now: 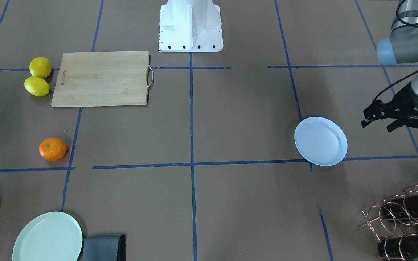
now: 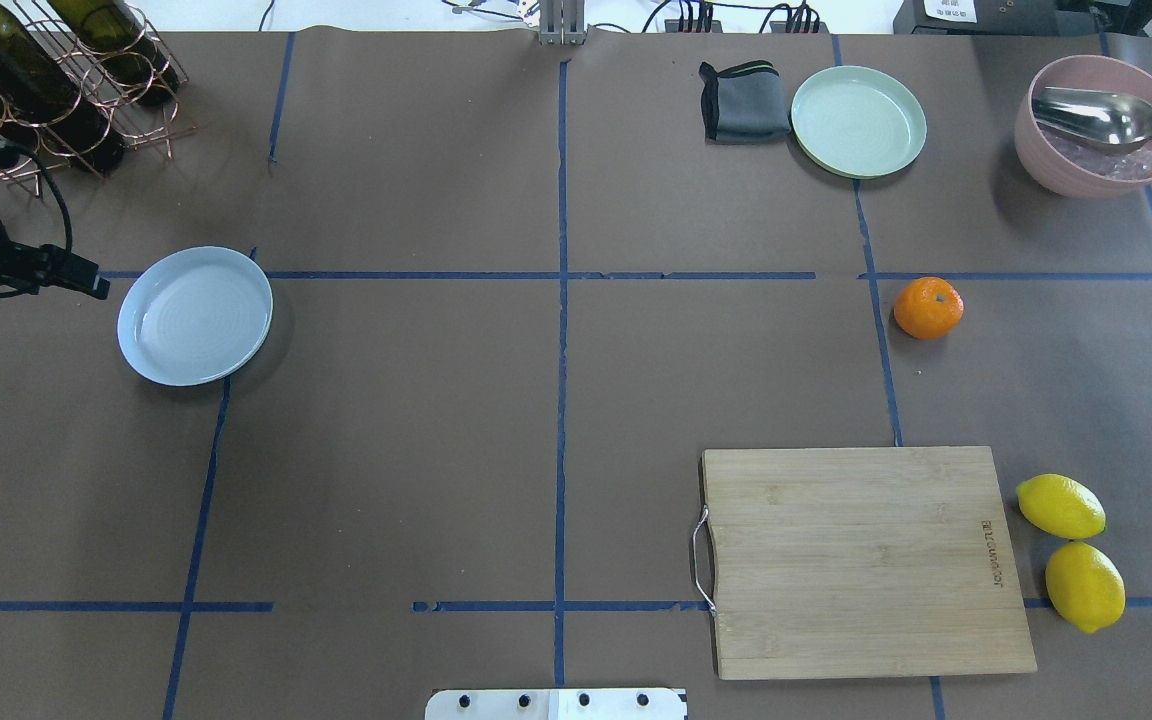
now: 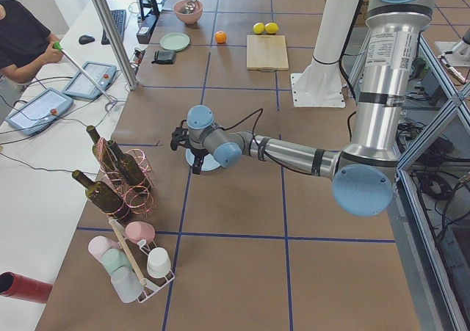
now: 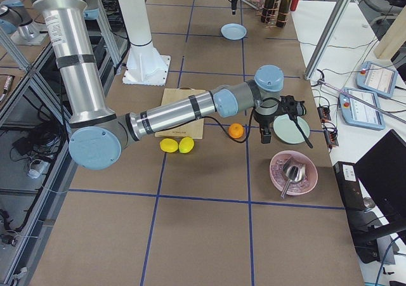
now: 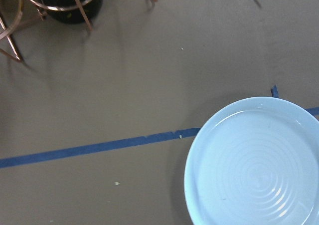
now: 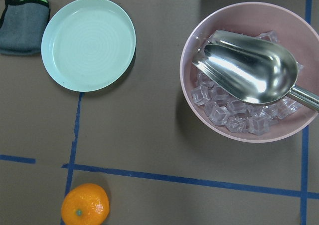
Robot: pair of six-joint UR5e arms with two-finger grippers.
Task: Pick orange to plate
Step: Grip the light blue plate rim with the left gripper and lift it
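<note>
A wide stretch of bare brown bench (image 2: pixel 556 420) runs between the orange (image 2: pixel 928 307) and the plate (image 2: pixel 195 315). Toward the robot from the orange, well apart, lies a wooden cutting board (image 2: pixel 861 560), with two lemons (image 2: pixel 1060 506) just beside its outer edge. On the orange's far side sit a pale green plate (image 2: pixel 858 121) and a folded grey cloth (image 2: pixel 742 100); a pink bowl (image 2: pixel 1046 160) holding a metal scoop (image 2: pixel 1096 115) stands farther right. The left tool (image 1: pixel 377 123) hangs just beside the plate's outer rim. A copper wine rack (image 2: pixel 151 110) with bottles (image 2: pixel 26 85) stands near, beyond it.
</note>
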